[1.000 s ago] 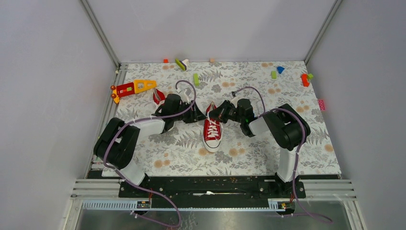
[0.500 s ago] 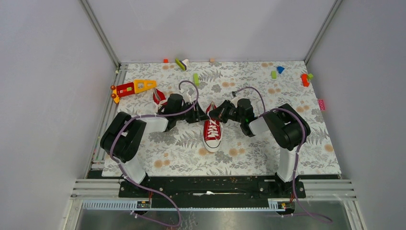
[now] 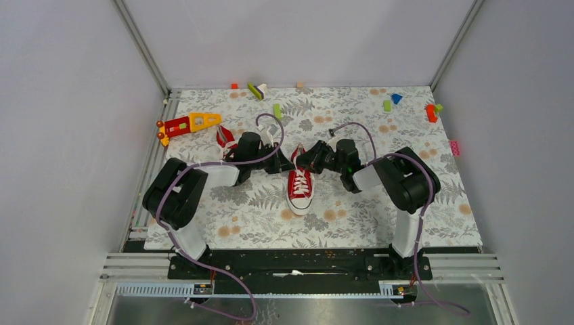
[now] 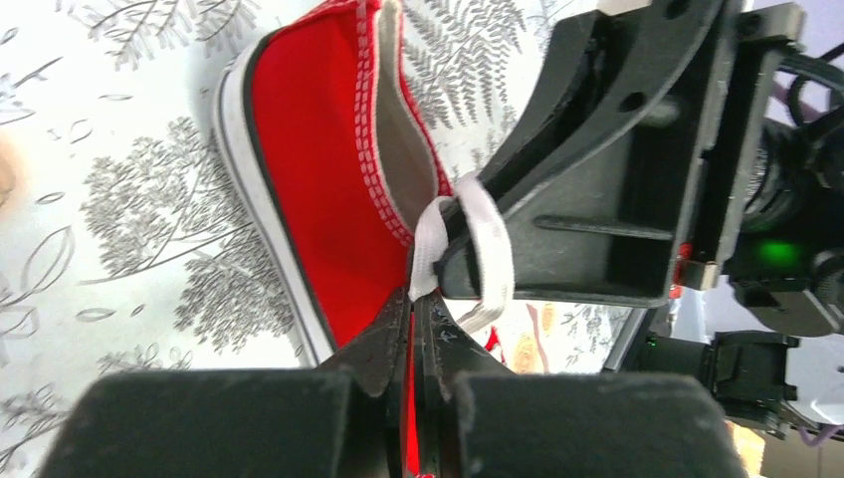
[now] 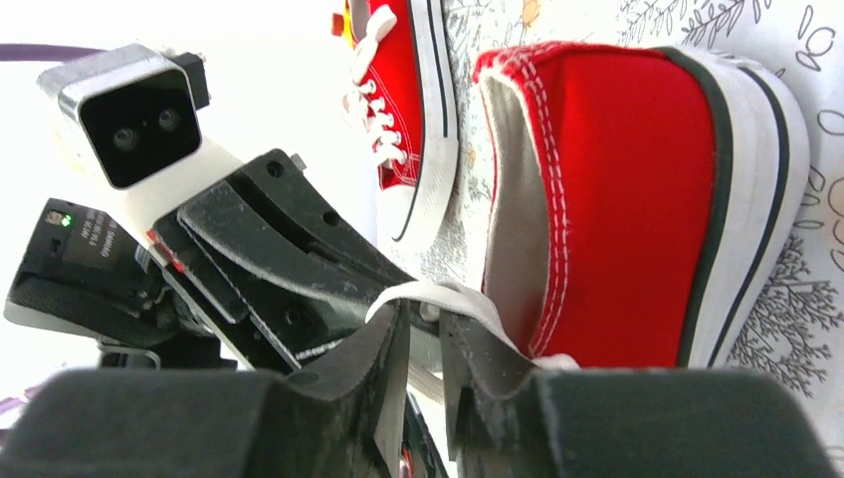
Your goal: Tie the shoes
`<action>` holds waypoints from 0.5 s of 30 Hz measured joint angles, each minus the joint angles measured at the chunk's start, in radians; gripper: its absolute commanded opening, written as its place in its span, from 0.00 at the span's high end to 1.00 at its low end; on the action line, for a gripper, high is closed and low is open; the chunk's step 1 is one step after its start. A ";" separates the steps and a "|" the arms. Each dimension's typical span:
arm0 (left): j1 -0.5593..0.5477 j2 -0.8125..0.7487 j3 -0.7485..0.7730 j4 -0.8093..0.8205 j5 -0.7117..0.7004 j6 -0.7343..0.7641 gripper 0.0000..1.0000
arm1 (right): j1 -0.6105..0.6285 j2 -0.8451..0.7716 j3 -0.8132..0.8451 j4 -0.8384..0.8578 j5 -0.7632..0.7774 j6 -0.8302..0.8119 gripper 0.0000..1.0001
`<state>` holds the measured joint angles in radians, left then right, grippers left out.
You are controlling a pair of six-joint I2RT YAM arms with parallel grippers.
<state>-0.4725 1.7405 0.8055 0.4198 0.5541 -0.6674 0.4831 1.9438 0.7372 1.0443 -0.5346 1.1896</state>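
Two matching robot arms, the left arm [image 3: 179, 196] and the right arm [image 3: 406, 179], rise from one black base rail [image 3: 291, 261]. Bulky black joint housings alternate with smooth white link shells [image 3: 218, 177]. A purple cable [image 3: 216, 164] loops along each arm from base to wrist. Close up, the left hand [image 4: 413, 329] is matt black plastic, its two flat fingers [image 4: 383, 344] tapering to blunt, scuffed tips. The right hand [image 5: 423, 339] has the same rough-grained black finish. A silver-cased wrist camera [image 5: 134, 110] with two dark lenses sits behind the left hand. A small green light [image 5: 65, 221] glows on the black housing below it.
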 measured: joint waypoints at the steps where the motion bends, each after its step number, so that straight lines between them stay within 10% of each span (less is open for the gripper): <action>1: 0.000 -0.007 0.000 -0.022 -0.013 0.015 1.00 | 0.000 -0.006 -0.002 -0.011 -0.001 -0.010 0.71; 15: 0.000 -0.155 0.019 -0.333 -0.216 0.182 1.00 | -0.002 -0.252 -0.063 -0.254 0.026 -0.195 0.57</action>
<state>-0.4725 1.5852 0.8249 0.0864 0.3382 -0.4854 0.4812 1.6920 0.6739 0.7898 -0.5087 0.9951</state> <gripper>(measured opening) 0.013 0.393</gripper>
